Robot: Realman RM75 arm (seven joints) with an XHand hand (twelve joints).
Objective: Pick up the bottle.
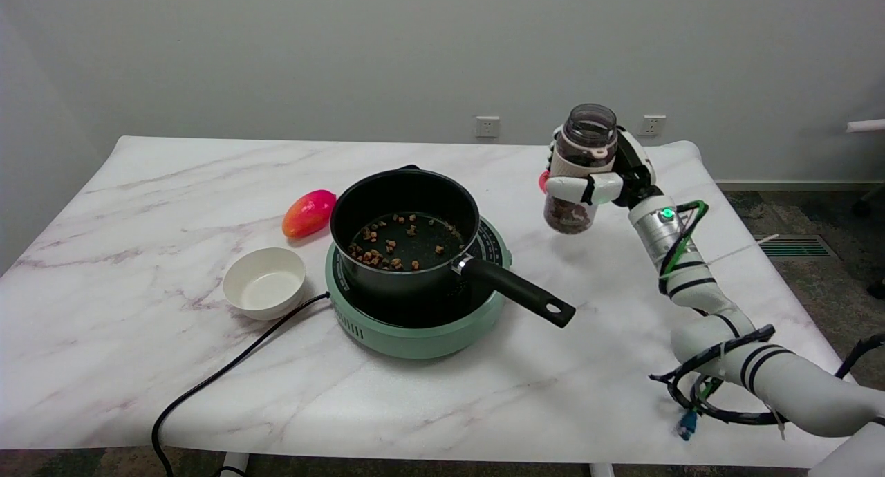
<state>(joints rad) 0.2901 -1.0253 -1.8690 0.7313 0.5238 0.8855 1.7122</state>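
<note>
Head view of the lifting step. At the right of the frame, slightly above centre, the right hand (pixel 603 180) holds the bottle (pixel 577 169) with its fingers (pixel 567 185) wrapped around the middle of the clear body; the bottle is upright or nearly so, lidless, and carries dark granules in its lower part. A soft shadow on the table (pixel 138 311) beneath the base suggests that the bottle hangs clear of the surface, so the pick-up appears largely accomplished. Left of the bottle, at frame centre, a black pot (pixel 404 231) holding a scatter of brown pieces sits on a green hotplate (pixel 422 325), its handle (pixel 515 292) pointing toward the lower right. A white bowl (pixel 264 282) and a red-orange fruit (pixel 308 213) lie further left, and a black cable (pixel 221 373) runs from the hotplate to the lower left. To complete the step well, the mouth should probably be kept level, since the open top would spill granules on any marked tilt; the grasp should remain firm around the middle, because smooth plastic may slip; and any travel should pass above the pot rim and handle rather than beside them.
</note>
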